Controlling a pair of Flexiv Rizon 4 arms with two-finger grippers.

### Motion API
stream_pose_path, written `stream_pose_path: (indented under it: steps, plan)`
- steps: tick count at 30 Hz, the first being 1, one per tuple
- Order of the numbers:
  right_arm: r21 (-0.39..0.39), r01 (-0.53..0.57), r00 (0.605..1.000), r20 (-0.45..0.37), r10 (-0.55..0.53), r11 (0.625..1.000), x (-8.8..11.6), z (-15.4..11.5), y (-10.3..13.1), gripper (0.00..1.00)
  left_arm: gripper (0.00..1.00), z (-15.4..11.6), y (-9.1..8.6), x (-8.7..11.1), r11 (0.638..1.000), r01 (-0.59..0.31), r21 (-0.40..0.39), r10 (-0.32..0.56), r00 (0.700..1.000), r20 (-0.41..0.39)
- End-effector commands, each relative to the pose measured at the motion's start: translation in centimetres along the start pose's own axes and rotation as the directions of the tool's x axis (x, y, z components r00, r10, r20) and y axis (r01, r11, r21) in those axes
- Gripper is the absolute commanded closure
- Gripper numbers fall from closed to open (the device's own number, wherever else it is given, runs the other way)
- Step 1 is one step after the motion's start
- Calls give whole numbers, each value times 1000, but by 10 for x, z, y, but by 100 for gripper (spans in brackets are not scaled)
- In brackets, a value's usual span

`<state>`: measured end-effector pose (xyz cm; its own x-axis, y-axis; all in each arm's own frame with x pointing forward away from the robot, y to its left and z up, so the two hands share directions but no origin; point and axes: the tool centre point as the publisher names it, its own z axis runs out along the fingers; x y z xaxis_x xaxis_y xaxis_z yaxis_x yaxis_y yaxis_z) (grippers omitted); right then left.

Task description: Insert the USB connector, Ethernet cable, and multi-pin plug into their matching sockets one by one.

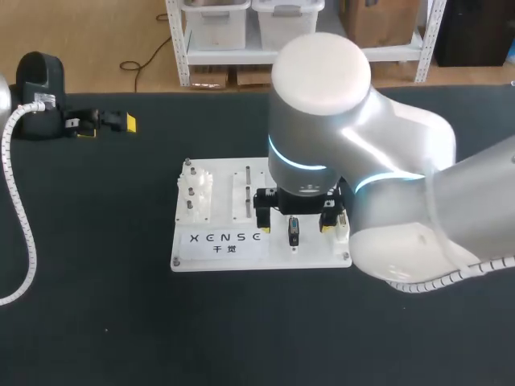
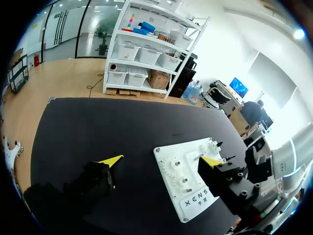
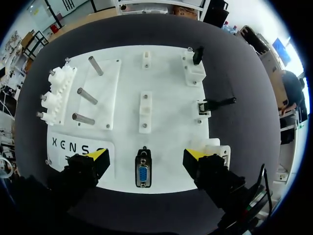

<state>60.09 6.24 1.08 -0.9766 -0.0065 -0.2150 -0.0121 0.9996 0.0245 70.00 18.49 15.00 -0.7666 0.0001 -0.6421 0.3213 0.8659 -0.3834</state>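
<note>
The right gripper (image 3: 146, 155) hangs over the white board (image 3: 166, 73) with its fingers spread wide — the blue plug (image 3: 143, 174) stands between them by the board's edge, touched by neither — while the left gripper (image 2: 161, 160), also released, sits well off to the board's left.

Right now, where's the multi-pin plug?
Right wrist view: the multi-pin plug stands on the white board by its near edge, between the open fingers of the right gripper.

Dark lettering (image 1: 226, 238), two lines, on white board (image 1: 314, 256) front-left corner.
</note>
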Motion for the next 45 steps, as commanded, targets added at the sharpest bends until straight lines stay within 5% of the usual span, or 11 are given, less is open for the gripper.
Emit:
stream_pose_path:
  steps: [1, 7, 11, 14, 45]
  plan:
    - [-7, 0, 1000, -6, 0, 1000, -1, 1, 3, 0, 0, 0, 0, 0, 1000, 0, 0, 0, 1000, 0]
    - [-16, 0, 1000, -9, 0, 1000, 4, -2, 6, 12, 0, 0, 0, 0, 1000, 0, 0, 0, 1000, 0]
    - [-14, -20, 1000, -8, 20, 1000, 6, -2, 5, 42, 0, 0, 0, 0, 1000, 0, 0, 0, 1000, 0]
    - [-13, -28, 1000, -7, 28, 1000, 4, -5, 4, 52, 0, 0, 0, 0, 1000, 0, 0, 0, 1000, 0]
    - [-18, -78, 996, -46, 77, 997, 6, -6, 1, 75, 0, 0, 0, 0, 1000, 0, 0, 0, 1000, 0]
